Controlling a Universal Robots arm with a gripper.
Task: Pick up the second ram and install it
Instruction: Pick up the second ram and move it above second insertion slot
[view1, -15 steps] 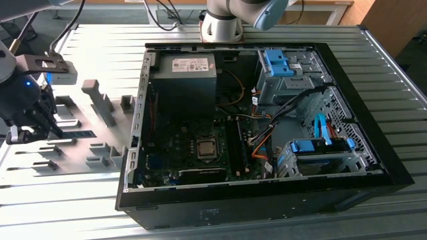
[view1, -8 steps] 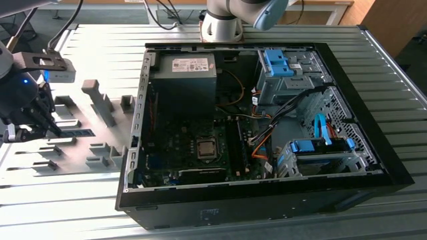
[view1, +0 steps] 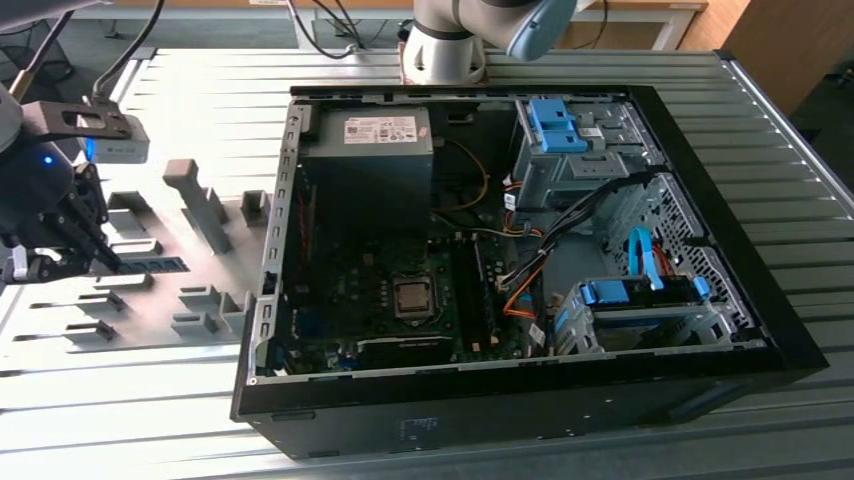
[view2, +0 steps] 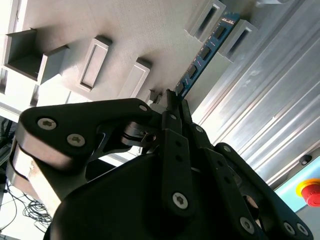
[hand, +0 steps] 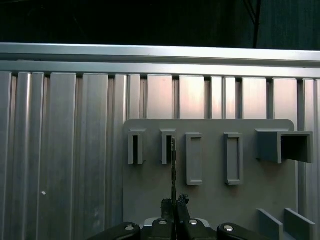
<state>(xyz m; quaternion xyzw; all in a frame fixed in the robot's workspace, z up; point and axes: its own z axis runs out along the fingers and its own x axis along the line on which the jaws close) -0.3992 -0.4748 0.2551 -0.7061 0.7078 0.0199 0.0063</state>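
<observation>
The second ram (view1: 150, 264) is a thin blue stick held on edge above the grey holder blocks (view1: 120, 270) at the exterior view's left. In the second wrist view the second ram (view2: 207, 50) shows between two holder blocks, and its near end sits between my fingertips. In the first wrist view the second ram (hand: 173, 165) shows edge-on, leading straight into my gripper (hand: 174, 202). My gripper (view1: 94, 262) (view2: 174, 97) is shut on that end of the stick. The stick is out of the holder.
The grey holder plate (view1: 174, 300) carries several empty blocks and upright tabs (view1: 207, 205). To the exterior view's right lies the open computer case (view1: 747, 330) with its motherboard (view1: 360, 290), black slot strips (view1: 470, 290) and cables. A red button (view2: 311, 192) is nearby.
</observation>
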